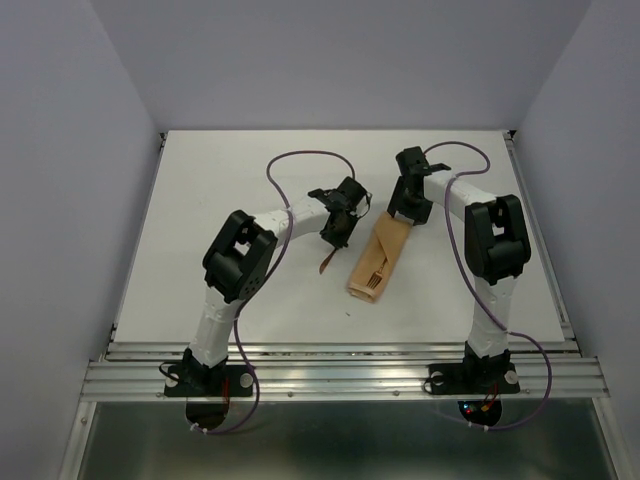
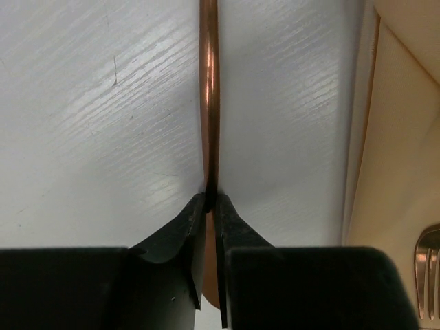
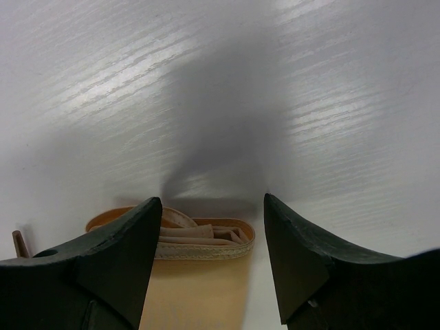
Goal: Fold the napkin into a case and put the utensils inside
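Your desk point(image 1: 200, 200) is white and boxed in by pale walls point(image 1: 60, 200) on the left, far and right sides. A metal rail point(image 1: 340, 372) runs along the near edge. The most open room is the far-left area, plus a band along the far edge and a narrower strip by the right edge.

The left arm point(image 1: 240, 262) leans in from the near-left corner toward the centre. The right arm point(image 1: 495, 240) stands by the right side and bends left.

The case point(image 1: 385, 245) lies just right of centre, running far to near at a slight slant and well apart from every edge. The fork point(image 1: 374, 280) lies on its near half, though you can't tell whether it's tucked into a fold.

The plain utensil point(image 1: 327, 262) sits just left of the case, apart from it, with its free end aimed at the near edge. Your left fingers point(image 2: 179, 234) are pinched tight on it.

The right fingers point(image 3: 117, 261) stand wide apart, straddling the case's far end. You can't tell if they touch it.
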Tool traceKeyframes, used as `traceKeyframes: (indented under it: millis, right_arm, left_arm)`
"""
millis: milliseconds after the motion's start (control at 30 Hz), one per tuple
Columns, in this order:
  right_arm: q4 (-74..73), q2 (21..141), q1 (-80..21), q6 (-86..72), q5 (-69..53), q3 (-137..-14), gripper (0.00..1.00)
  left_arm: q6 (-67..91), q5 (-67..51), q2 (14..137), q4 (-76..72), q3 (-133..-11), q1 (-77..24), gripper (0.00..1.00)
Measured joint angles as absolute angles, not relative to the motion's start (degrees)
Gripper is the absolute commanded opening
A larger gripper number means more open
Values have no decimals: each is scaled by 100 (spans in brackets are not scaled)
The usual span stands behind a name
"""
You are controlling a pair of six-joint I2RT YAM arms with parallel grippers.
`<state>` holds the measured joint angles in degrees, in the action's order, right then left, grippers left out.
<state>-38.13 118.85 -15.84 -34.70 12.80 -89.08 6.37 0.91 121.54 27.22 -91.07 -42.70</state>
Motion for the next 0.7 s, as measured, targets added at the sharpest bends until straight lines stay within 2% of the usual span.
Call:
traceKeyframes:
  millis: [33, 400, 700]
  right_arm:
    - [-3813, 11885, -1584, -3470, 1280, -8908, 66]
    - [-3813, 11885, -1584, -3472, 1282, -8906, 66]
    - [-3813, 11885, -1584, -3472, 1280, -8906, 66]
  left_arm:
    - [639, 91, 12178, 2751, -9146, -4270, 0]
    - [672, 82, 12127, 2808, -9155, -4272, 0]
    - [781, -303, 11330, 2971, -8833, -4370, 0]
